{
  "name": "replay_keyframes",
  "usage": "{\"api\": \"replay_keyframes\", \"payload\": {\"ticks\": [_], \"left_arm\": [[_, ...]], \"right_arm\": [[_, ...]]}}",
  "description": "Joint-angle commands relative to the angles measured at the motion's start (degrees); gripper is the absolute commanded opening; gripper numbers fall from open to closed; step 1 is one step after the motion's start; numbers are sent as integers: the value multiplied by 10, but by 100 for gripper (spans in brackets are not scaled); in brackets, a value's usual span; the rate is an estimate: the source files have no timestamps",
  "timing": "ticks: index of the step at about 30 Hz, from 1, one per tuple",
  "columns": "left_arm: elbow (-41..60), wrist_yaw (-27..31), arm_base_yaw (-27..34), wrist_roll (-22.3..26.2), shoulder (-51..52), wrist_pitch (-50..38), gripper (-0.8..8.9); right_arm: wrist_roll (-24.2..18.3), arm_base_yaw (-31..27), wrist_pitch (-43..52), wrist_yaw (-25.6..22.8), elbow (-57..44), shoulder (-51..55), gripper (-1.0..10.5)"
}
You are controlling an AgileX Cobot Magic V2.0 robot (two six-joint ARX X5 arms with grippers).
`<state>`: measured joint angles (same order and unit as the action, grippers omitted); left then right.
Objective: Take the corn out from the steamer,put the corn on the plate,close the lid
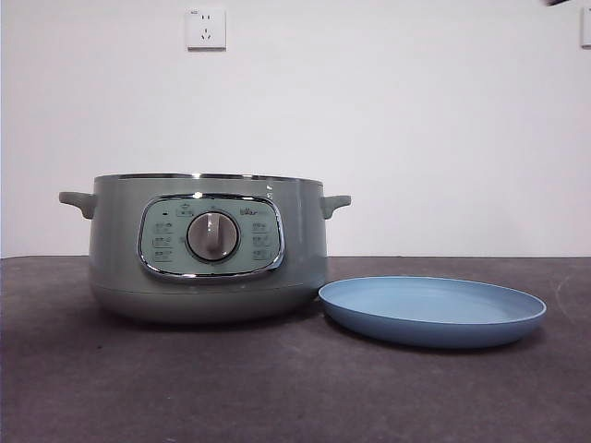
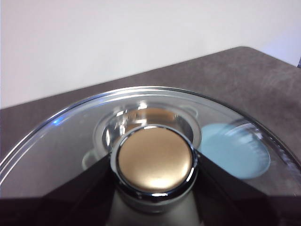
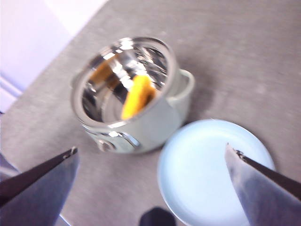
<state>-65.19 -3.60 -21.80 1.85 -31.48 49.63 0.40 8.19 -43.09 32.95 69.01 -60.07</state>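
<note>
The steamer [image 1: 208, 249] stands uncovered on the dark table, with the light-blue plate [image 1: 432, 311] just to its right, bare. In the right wrist view the corn [image 3: 136, 96] lies inside the steamer's [image 3: 155, 125] shiny bowl. My right gripper [image 3: 150, 149] hangs open high above steamer and plate [image 3: 207, 174], holding nothing. The left gripper [image 2: 154, 164] is shut on the knob [image 2: 155, 148] of the glass lid [image 2: 70, 141], which it holds up in the air, out of the front view. Through the glass the plate [image 2: 235, 150] shows blurred below.
A wall socket [image 1: 205, 29] sits on the white wall behind the table. One black arm tip [image 1: 557, 2] shows at the front view's top right corner. A dark rounded object [image 3: 157, 217] lies near the plate in the right wrist view.
</note>
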Motion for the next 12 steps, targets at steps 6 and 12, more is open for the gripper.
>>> {"api": "replay_keyframes", "payload": {"ticks": [6,12], "left_arm": [[-4,5,2,-6,27,5,-8],[-4,3,2,-5,28,32,-8]], "right_arm": [[73,125,130,-31,11,-99,604],[72,210,165,-90,74,-221,604]]}}
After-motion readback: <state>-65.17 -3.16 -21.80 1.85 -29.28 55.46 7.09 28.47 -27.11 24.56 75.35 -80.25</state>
